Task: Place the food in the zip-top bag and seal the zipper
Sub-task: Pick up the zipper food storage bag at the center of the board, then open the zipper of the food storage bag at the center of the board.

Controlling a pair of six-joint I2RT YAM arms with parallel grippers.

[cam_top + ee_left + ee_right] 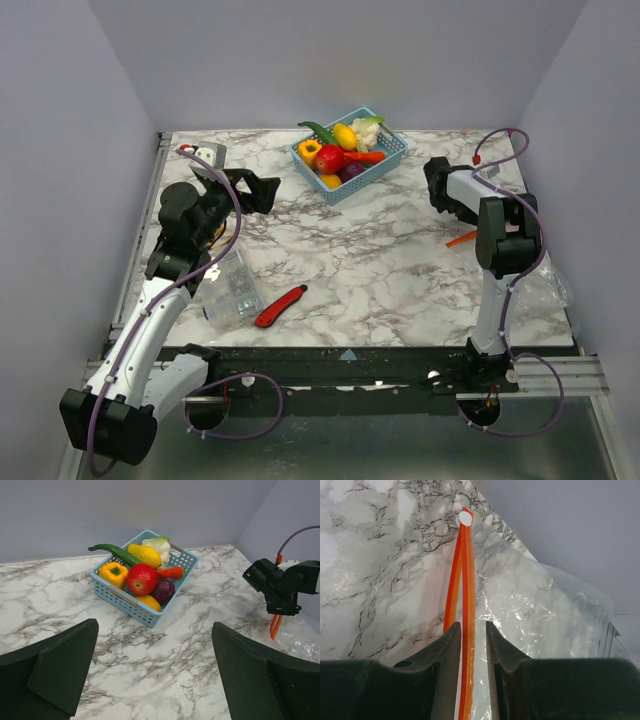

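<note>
Broadly, a marble table [400, 270] holds the clear zip-top bag [545, 615] at its right edge and the food [142, 578] piled in a blue basket [125, 600] at the back; my right gripper [472, 645] is closing around the orange zipper [466, 580], my left gripper [155, 625] is spread wide

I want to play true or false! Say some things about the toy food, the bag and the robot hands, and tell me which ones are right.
1. The glossy plastic toy fruits and vegetables all sit in the blue lattice basket. True.
2. The narrow orange-red zipper strip of the clear floppy zip-top bag runs between the fingers of the right gripper. True.
3. The left gripper holds a red tomato. False: it is open and empty, facing the basket.
4. The red utility knife lies in the basket. False: it lies on the marble table.
5. The bag already has food in it. False: no food shows in it.
</note>
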